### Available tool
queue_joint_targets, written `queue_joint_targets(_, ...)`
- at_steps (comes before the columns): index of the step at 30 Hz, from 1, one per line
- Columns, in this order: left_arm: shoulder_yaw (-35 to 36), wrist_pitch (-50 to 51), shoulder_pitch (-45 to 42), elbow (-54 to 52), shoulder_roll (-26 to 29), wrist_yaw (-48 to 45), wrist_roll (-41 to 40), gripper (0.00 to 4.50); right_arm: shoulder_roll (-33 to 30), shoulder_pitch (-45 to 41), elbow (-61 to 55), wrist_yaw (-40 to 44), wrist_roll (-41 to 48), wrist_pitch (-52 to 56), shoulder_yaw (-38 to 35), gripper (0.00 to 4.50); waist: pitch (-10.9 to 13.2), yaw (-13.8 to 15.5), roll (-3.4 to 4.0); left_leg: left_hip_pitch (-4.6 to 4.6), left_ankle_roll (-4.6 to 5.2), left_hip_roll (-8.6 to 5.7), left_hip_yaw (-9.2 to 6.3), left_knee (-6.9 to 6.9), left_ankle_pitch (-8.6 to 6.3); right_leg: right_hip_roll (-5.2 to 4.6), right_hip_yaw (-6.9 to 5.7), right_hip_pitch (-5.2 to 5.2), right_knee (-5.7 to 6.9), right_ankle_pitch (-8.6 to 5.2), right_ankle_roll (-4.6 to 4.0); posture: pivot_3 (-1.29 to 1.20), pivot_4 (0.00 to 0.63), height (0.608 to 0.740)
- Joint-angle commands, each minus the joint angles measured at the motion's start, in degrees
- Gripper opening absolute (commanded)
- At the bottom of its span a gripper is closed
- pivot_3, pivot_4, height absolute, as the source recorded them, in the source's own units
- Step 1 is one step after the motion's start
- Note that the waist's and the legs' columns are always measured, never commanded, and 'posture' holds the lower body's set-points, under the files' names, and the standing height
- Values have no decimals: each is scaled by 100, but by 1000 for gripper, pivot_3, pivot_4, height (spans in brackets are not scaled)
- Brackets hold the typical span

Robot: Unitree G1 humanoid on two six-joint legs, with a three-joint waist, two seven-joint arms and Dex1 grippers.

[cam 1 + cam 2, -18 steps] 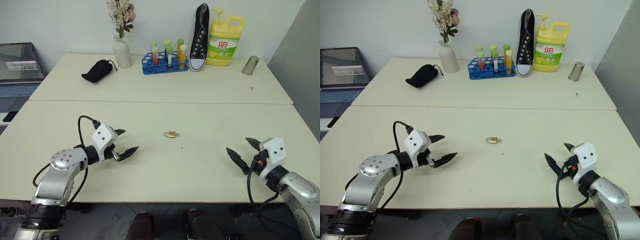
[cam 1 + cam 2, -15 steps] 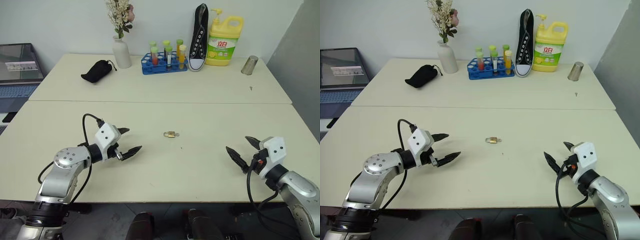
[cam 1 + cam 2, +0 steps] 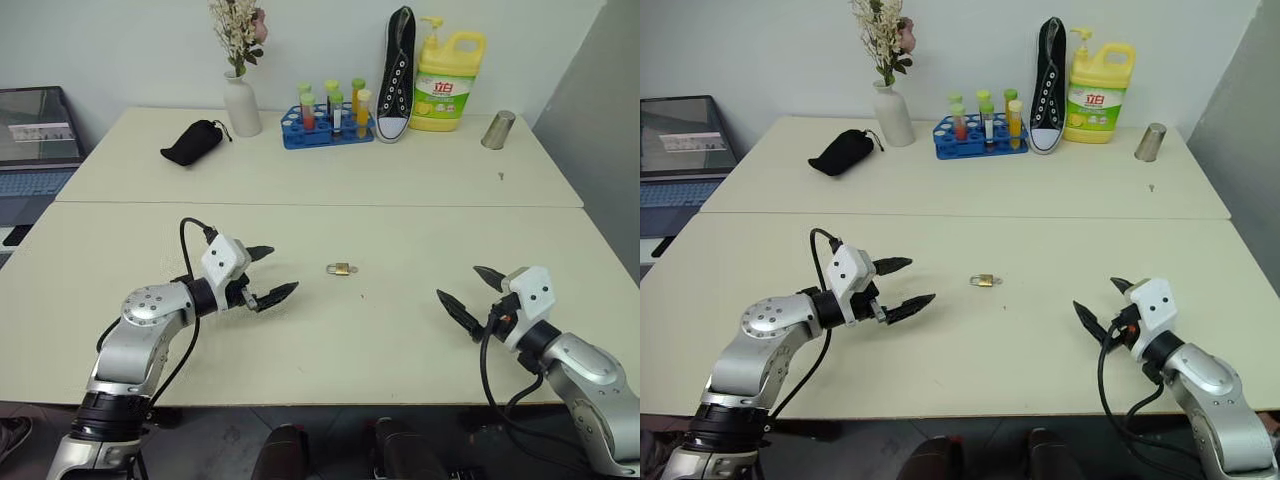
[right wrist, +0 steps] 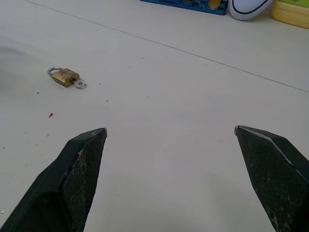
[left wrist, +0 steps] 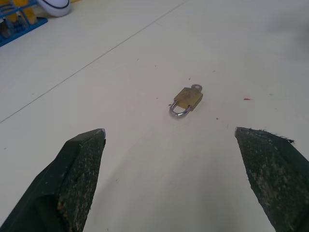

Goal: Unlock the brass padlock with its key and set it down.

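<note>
One brass padlock point(image 3: 342, 268), key point(image 5: 195, 88) in its base, lies flat mid-table between the two grippers, touching neither. Left gripper point(image 3: 273, 274): fingers spread wide, empty, near-left of the padlock. Right gripper point(image 3: 474, 290): fingers spread wide, empty, well apart at near right. Far edge: yellow detergent jug point(image 3: 450, 83) with a green-and-red label, characters too small to read; black sneaker point(image 3: 398, 73) upright; blue tube rack point(image 3: 325, 126).
</note>
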Motion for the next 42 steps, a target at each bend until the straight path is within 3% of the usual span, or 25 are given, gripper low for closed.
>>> queue_joint_targets(1,223,-262,-105,-103,103,-68,-65,4500,46,-1,-292,44,86,-21,-5,4446,0,0,0,0,0,0,0,0,0,0,0,0,0,0,0,0,150,740)
queue_joint_targets(13,-20,-533,-548,296,327,-622,55,4500,27,1,-515,62,128,126,56,4446,0,0,0,-2,0,-2,0,1,0,4,-2,0,0,1,-1,0,150,740)
queue_joint_targets(20,-1029,-456,-1358,633,226,-1396,433,4500,-823,-192,-1819,247,1160,1887,136,4446,-2,2,-2,-2,0,-3,-1,4,0,20,-1,2,-1,-1,2,0,150,740)
queue_joint_targets(25,-1447,-1048,-1968,1672,-179,-1387,962,4500,-953,-316,-2087,23,1203,2355,201,4446,-3,4,-5,-3,0,-6,-4,7,0,26,-5,3,0,-1,3,0,150,740)
queue_joint_targets(30,-1883,-1988,-2876,3544,-920,-1399,1572,4500,-862,-452,-2376,-430,1242,2893,279,4446,-3,7,-6,-8,1,-15,-2,9,0,25,-8,1,-1,-1,4,0,150,740)
queue_joint_targets(42,-1913,-3111,-3907,5968,-1543,-1594,2084,4500,-596,-354,-2779,-883,1687,3488,214,4446,-4,-10,-8,-13,1,-16,-3,8,0,31,-11,-3,-3,-1,5,0,150,740)
